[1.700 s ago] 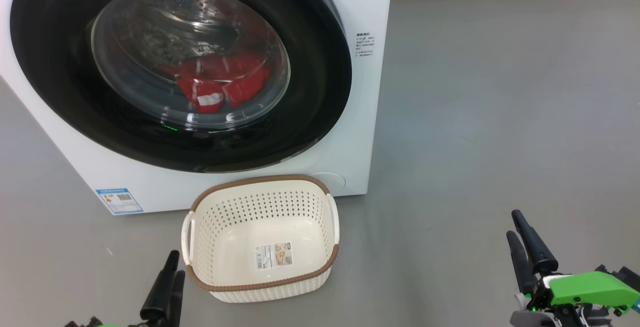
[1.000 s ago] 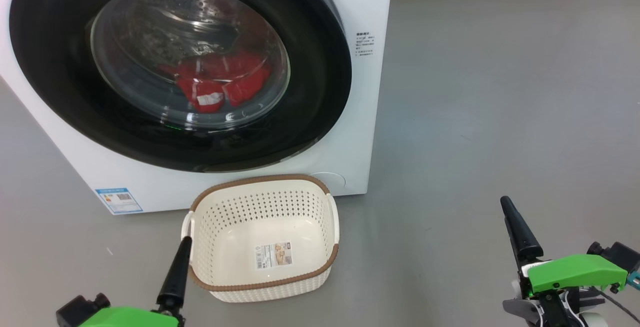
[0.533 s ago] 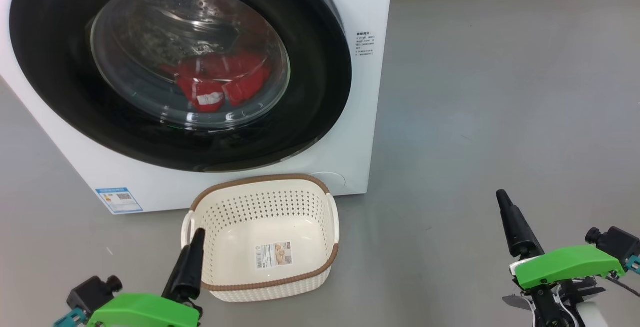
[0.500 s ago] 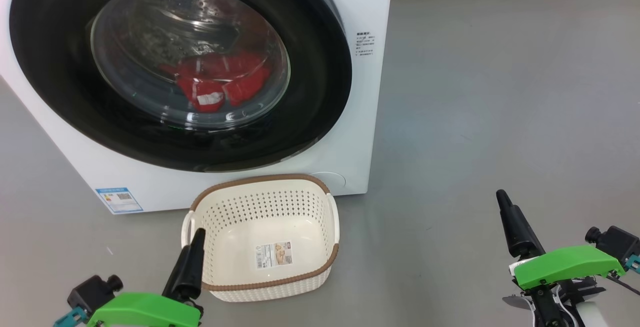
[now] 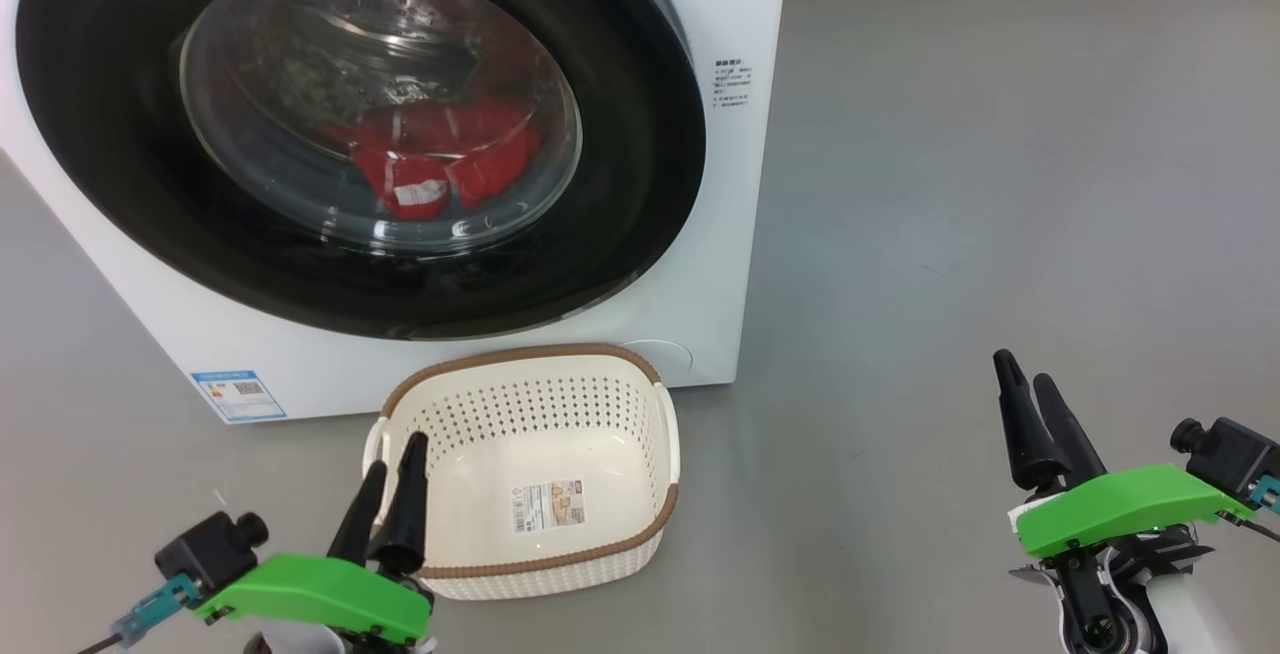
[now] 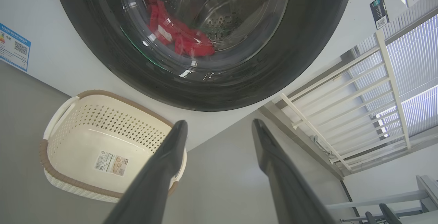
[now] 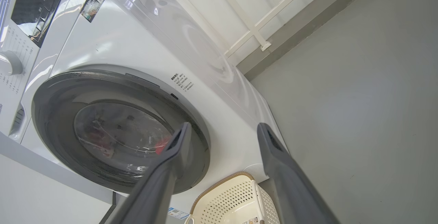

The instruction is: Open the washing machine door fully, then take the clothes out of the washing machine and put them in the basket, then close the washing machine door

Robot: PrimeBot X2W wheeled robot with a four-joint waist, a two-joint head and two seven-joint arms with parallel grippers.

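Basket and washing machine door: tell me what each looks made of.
The basket looks like moulded cream plastic, matte, with punched holes and a brown woven-look rim. The washing machine door has a glossy black rim, probably plastic, mirroring light, around a clear bulging window, likely glass.

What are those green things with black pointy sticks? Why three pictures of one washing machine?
Those are a robot's two hands, called grippers. The head view is from a camera on its head, looking down: the left gripper at the lower left, the right gripper at the lower right. The other two pictures come from cameras on its wrists, looking along each hand's two fingers. Both grippers are open and hold nothing. On the grey floor stands a white washing machine; its round black door looks shut. Red clothes lie inside. In front stands a cream basket holding only a paper label.
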